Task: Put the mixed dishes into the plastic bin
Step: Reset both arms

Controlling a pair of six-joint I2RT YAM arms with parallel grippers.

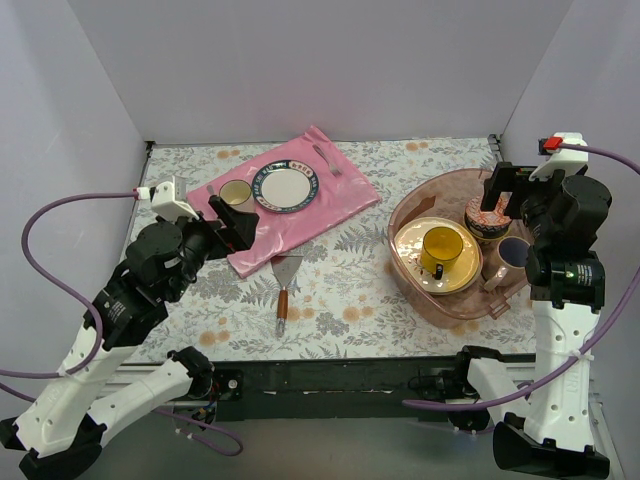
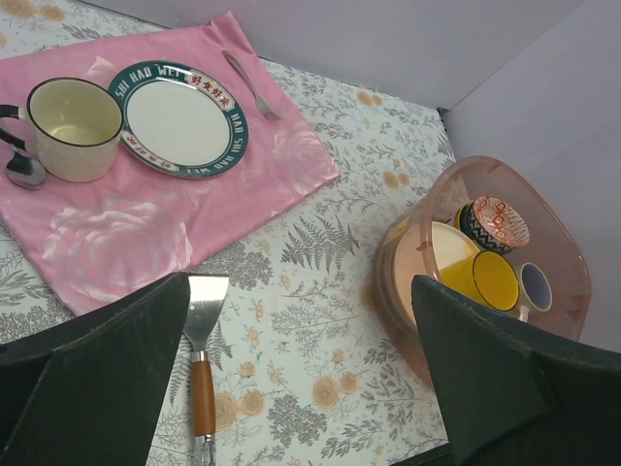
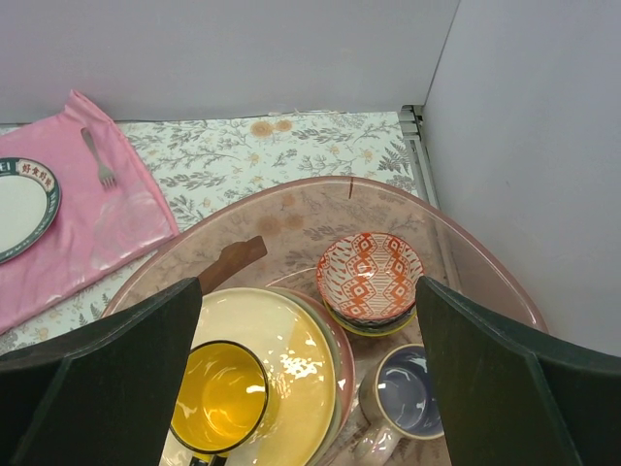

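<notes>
The translucent pink-brown plastic bin [image 1: 420,200] stands at the right of the table; it also shows in the left wrist view [image 2: 572,257] and the right wrist view [image 3: 291,199]. Inside it lie stacked cream and pink plates [image 1: 412,240] with a yellow mug [image 1: 441,250] on top, stacked small patterned bowls [image 1: 489,217] and a pinkish mug with a dark purple inside [image 1: 512,252]. My right gripper [image 1: 513,180] is open and empty above the bin's far right side. My left gripper [image 1: 237,215] is open and empty over the pink mat's near left part.
A pink mat [image 1: 300,215] at back left carries a white plate with a dark blue rim [image 1: 284,188], a cream mug [image 1: 234,193], a fork [image 1: 325,158] and a spoon [image 2: 24,171]. A wooden-handled metal scraper [image 1: 283,290] lies on the flowered cloth mid-table.
</notes>
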